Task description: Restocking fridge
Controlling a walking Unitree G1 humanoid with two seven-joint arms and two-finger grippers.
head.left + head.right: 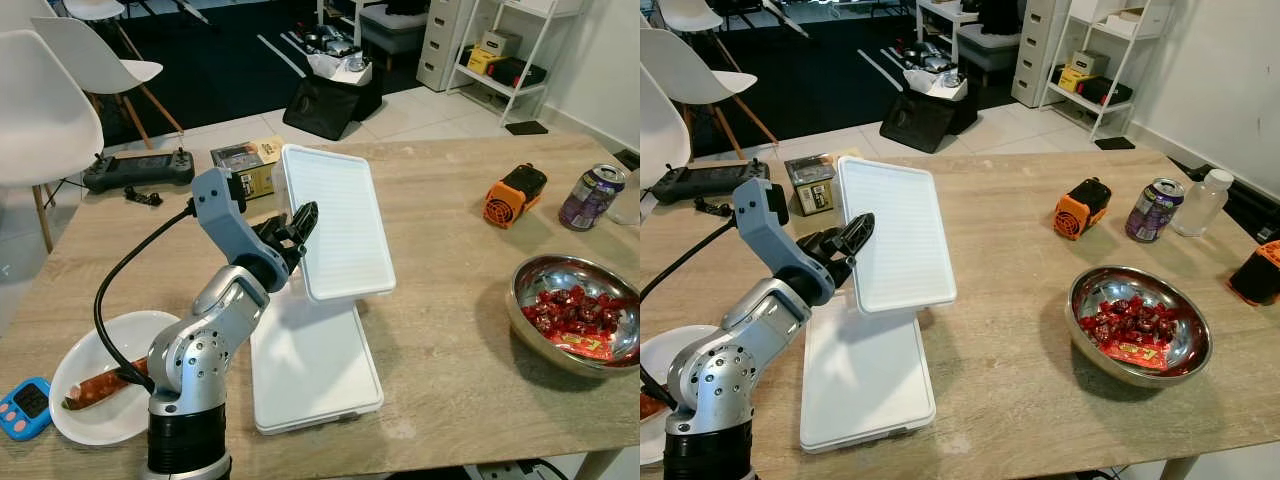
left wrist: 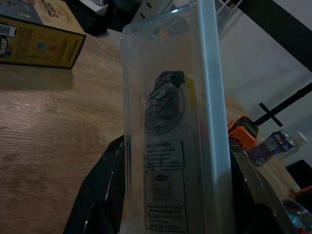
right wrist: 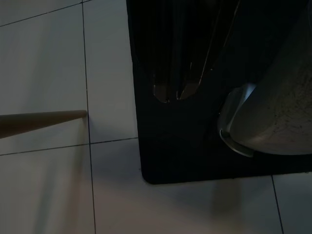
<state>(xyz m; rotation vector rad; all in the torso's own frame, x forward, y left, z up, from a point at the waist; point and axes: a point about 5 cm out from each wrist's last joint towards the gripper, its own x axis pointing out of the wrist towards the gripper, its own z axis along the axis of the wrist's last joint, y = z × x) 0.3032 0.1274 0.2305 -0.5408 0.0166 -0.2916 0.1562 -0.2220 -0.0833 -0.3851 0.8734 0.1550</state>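
Left gripper (image 1: 296, 226) raised over the wooden table (image 1: 450, 330), fingers clamped on the left side of a closed clear container with a white lid (image 1: 335, 220); container held off the surface, tilted, its ribbed lid toward the camera, long side running away from the robot. Left wrist view: the two black fingers (image 2: 105, 195) sit either side of a translucent plastic edge (image 2: 170, 117), pressed against it, printed labels visible through the plastic. Directly below the lifted container lies another white-lidded container (image 1: 312, 370), flat on the table, its near end close to the table's front edge; lifted container's lower edge overhangs the other's far end, contact between them not clear. White plate (image 1: 100, 390) with a brownish sausage-like item (image 1: 105, 385) just left of the arm; blue timer (image 1: 24, 407) beside it. Steel bowl (image 1: 575, 312) of red-wrapped sweets well to the right. Orange device (image 1: 513, 194) and purple can (image 1: 591, 197) at the far right; yellow box (image 1: 247, 165) and black controller (image 1: 137, 169) at the far left. Right wrist view dark: floor tiles (image 3: 48, 73) and a black mat (image 3: 204, 161); right gripper's state cannot be told.
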